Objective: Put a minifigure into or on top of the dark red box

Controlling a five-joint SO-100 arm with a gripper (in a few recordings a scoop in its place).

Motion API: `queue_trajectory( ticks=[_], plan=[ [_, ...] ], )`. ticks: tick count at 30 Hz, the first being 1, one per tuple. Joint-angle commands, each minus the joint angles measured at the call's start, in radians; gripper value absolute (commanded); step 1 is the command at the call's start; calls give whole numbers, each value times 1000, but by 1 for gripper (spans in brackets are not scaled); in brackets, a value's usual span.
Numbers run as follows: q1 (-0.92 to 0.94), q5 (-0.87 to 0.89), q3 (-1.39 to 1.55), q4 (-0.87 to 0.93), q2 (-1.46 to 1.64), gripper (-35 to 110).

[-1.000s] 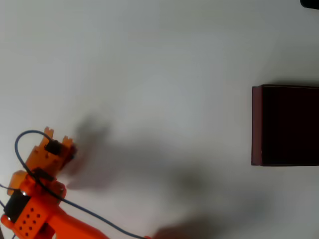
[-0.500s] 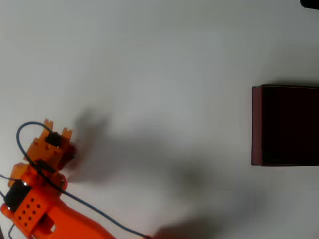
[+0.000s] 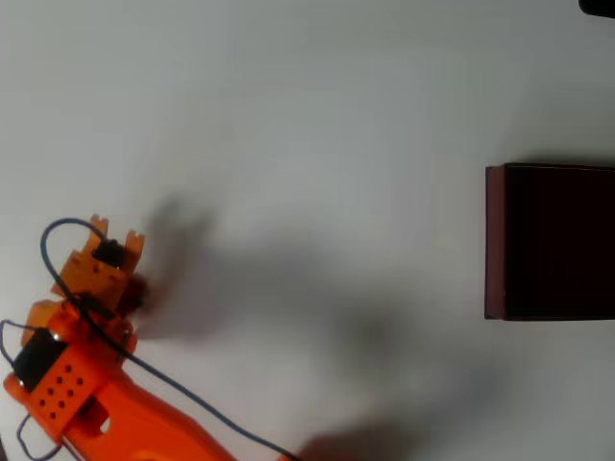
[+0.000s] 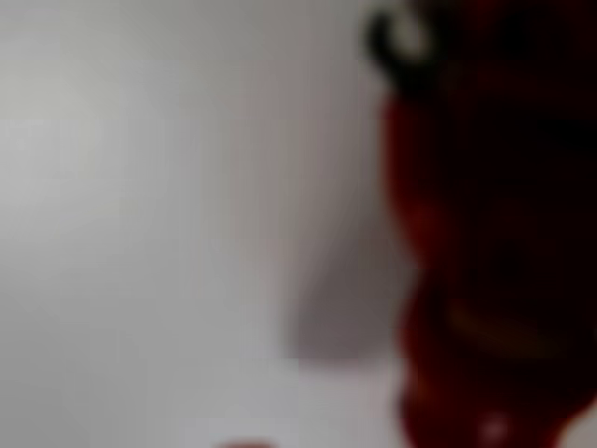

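In the overhead view my orange gripper (image 3: 125,280) points down at the table's lower left. A bit of the bright red minifigure (image 3: 136,288) peeks out at its right edge, mostly covered by the gripper body. The fingers lie hidden under the wrist, so their stance does not show. In the wrist view the minifigure (image 4: 485,243) is a big blurred red shape at the right, very close to the lens, with a shadow beside it on the white surface. The dark red box (image 3: 494,240), with maroon walls and a black inside, sits far off at the right edge.
The white tabletop (image 3: 317,115) stretches bare between the gripper and the box. Soft shadows fall across its lower middle. A dark blue cable (image 3: 183,408) loops over the arm. A dark object (image 3: 598,7) cuts into the top right corner.
The gripper's upper end has crept upward in the overhead picture and the arm has shifted slightly right. The red bit beside it has stayed at about the same spot.
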Motion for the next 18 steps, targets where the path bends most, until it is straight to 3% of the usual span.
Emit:
queue_trajectory(
  ticks=[1,18],
  plan=[
    [3,-5,-35,15,15,19],
    [29,-52,-83,60,-6,19]
  ],
)
